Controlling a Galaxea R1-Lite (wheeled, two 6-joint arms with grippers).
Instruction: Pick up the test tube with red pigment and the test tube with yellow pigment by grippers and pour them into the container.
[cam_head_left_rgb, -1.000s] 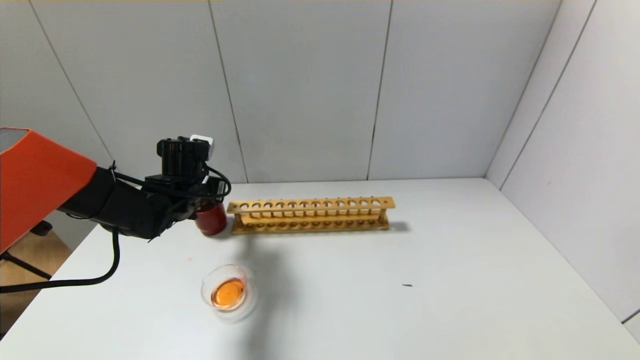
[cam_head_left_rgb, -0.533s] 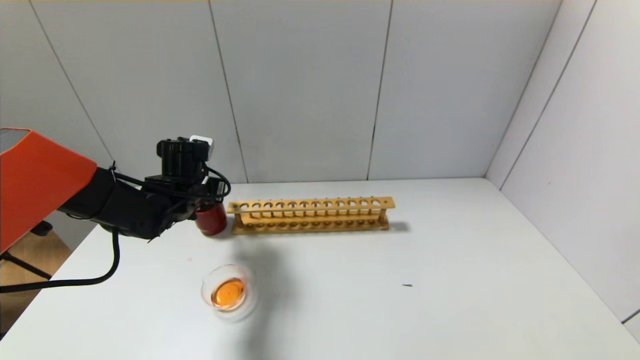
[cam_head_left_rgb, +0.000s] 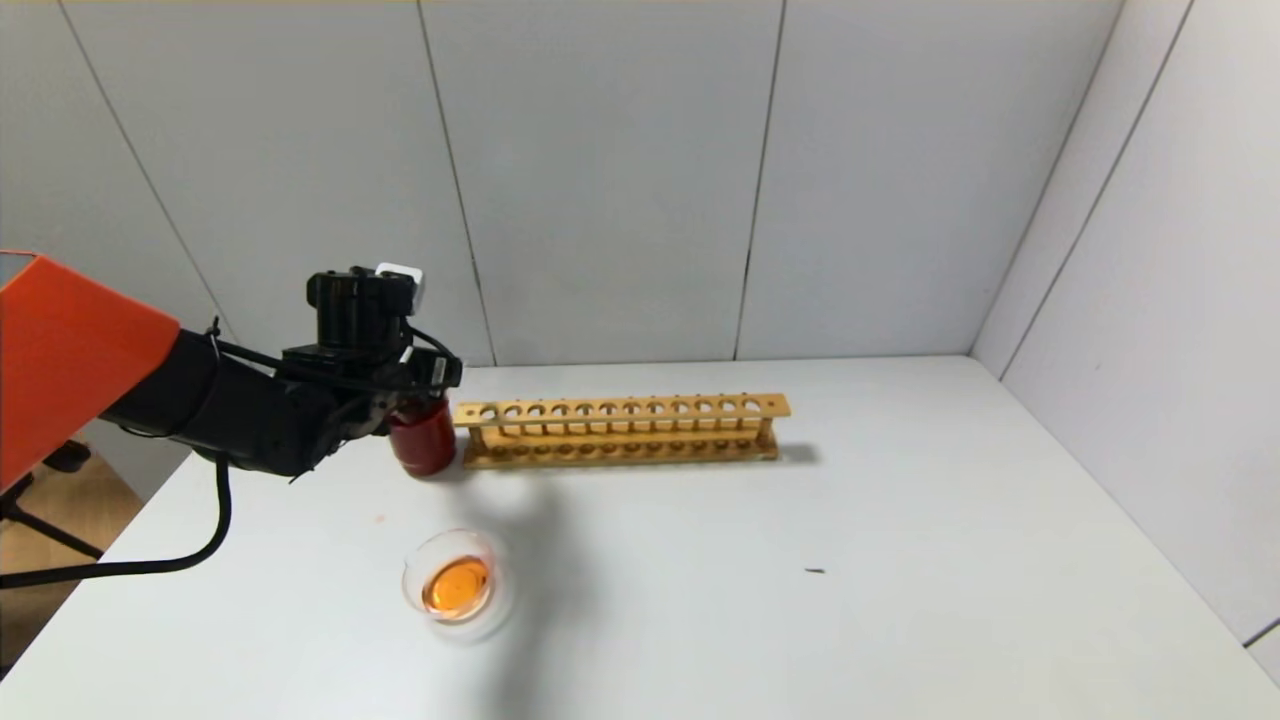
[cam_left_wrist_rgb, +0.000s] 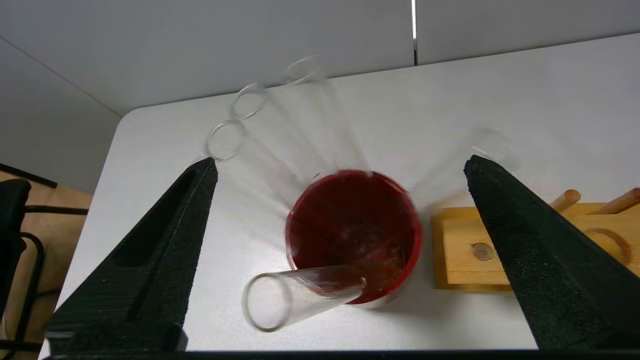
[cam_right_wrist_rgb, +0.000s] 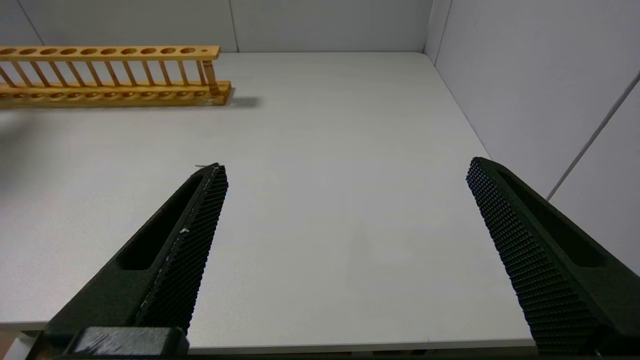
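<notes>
1. Dark red cup (cam_left_wrist_rgb: 354, 235) sits just below my left gripper (cam_left_wrist_rgb: 340, 165), centre of the wrist frame; my jaws stand wide apart with nothing between them.
2. A clear empty tube (cam_left_wrist_rgb: 300, 295) leans out over the cup's rim, so I judge this cup is where spent tubes go, which is why I hover here at left of the head frame (cam_head_left_rgb: 415, 385).
3. Other colourless tubes (cam_left_wrist_rgb: 240, 120) fan from the cup, blurred.
4. The container (cam_head_left_rgb: 453, 583), lower left of the head frame, holds orange liquid; pouring looks done.
5. The wooden rack (cam_head_left_rgb: 622, 428) stands empty beside the cup.
6. My right gripper (cam_right_wrist_rgb: 345, 170) hangs open over bare table (cam_right_wrist_rgb: 325, 210), idle.
</notes>
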